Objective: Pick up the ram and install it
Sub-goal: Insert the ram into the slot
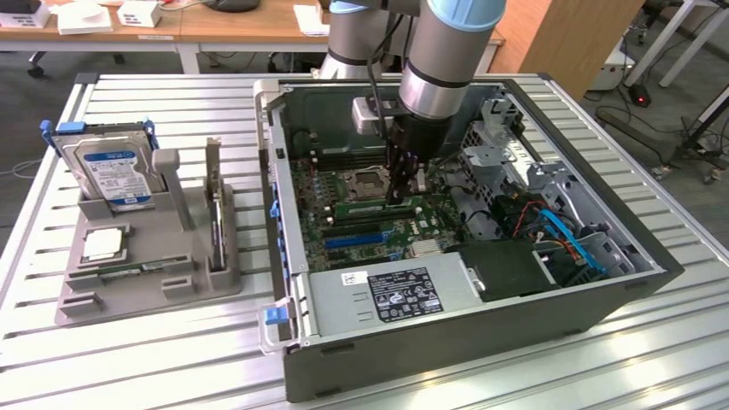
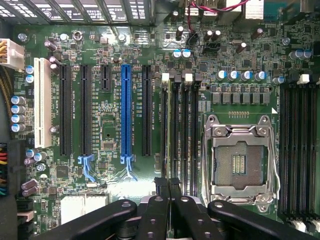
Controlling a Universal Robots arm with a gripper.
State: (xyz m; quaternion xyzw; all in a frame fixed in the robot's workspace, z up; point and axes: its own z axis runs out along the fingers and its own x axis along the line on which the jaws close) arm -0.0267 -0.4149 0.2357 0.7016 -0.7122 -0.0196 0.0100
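While lowered deep inside the open computer case (image 1: pixel 456 342), pinching the ram (image 1: pixel 362 208) narrowly between the fingers (image 2: pixel 162 187) of the gripper (image 2: pixel 168 186), on edge right at the black memory slots (image 2: pixel 183 140) beside the empty processor socket (image 2: pixel 239 162).

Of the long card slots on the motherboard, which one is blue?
The blue slot, between a short black slot and a long black slot. One other is a white slot; the rest are black.

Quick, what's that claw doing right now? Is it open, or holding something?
Gripper: shut, low over the memory slots inside the computer case; whether it pinches anything cannot be told.
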